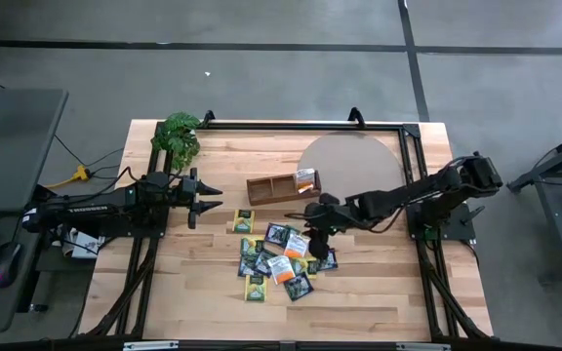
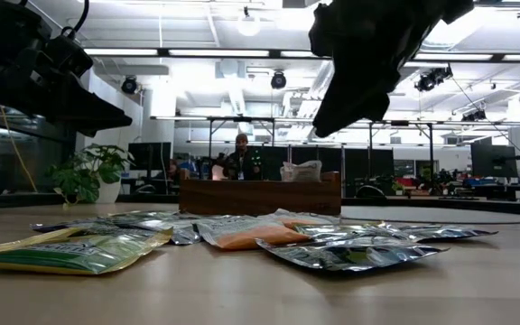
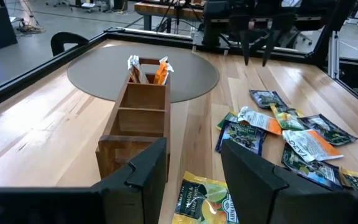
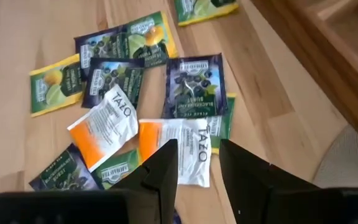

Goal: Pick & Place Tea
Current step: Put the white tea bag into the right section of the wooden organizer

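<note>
The right end effector (image 1: 312,232) is hovering above the far right part of a loose pile of tea sachets (image 1: 279,258) on the wooden worktop (image 1: 183,292). In its wrist view its two dark fingers are standing a narrow gap apart with nothing between them, pointing down toward an orange-and-white sachet (image 4: 180,149). The left end effector (image 1: 206,199) is waiting near the worktop's left side, beside a leafy plant (image 1: 178,136); its fingers are parted fairly wide and holding nothing.

As for progress, the job is looking barely begun. The brown wooden tray (image 1: 279,187), which has three compartments, is sitting near the middle of the worktop with one end touching a round grey mat (image 1: 359,161). Only its end compartment, the one nearest the mat, is carrying anything: what looks like two upright sachets (image 3: 148,70), one white, one orange. The other two compartments are showing empty. Roughly a dozen sachets are lying flat and overlapping in the pile, and a yellow-green one (image 1: 243,220) is lying a little apart, near the tray.

Readable writing: "TAZO" is showing on two orange-and-white sachets. A dark purple one (image 4: 193,86) with berry artwork is carrying print too small to read with confidence.
</note>
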